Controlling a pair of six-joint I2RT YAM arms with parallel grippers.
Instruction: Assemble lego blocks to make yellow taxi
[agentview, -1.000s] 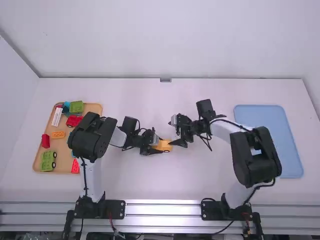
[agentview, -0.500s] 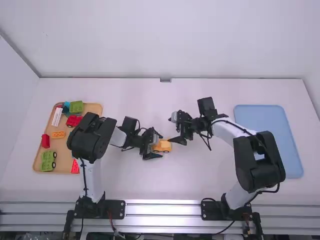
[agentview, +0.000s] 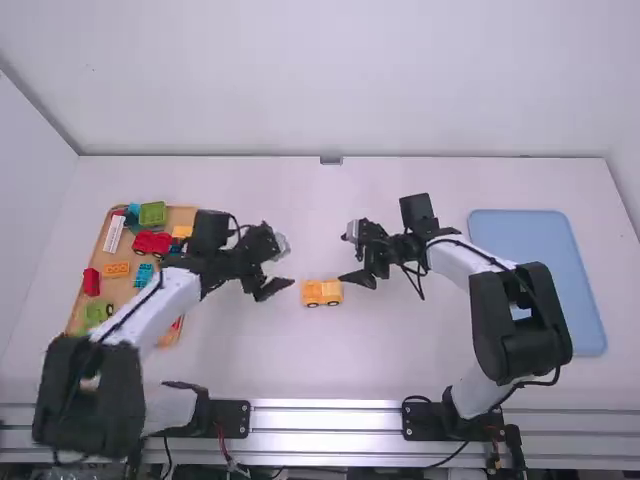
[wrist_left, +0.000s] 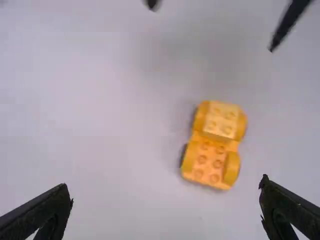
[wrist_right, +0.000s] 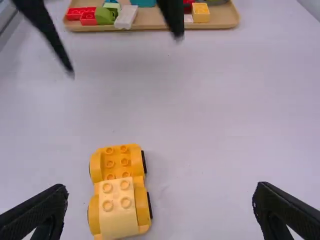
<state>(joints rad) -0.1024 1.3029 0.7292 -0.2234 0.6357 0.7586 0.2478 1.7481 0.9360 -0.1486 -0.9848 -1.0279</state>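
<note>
– any grip on the yellow lego car (agentview: 321, 292)?
– none; note wide-apart, empty fingers on left gripper (wrist_left: 165, 181) and right gripper (wrist_right: 161, 186). sits wheels-down on the white table (agentview: 250, 350), between both
– and next?
– probably fetch the yellow block (wrist_right: 201, 13) from the tan tray (wrist_right: 225, 20). pinch low on flat sides, studs up, brace the car with the right gripper, square both up, then press straight down

A tray (agentview: 184, 216) with blocks (agentview: 117, 270) in it lies left on the table (agentview: 330, 360), the car (agentview: 322, 292) between, another tray (agentview: 535, 265) at right, and a wall (agentview: 330, 80) stands beyond them all.
</note>
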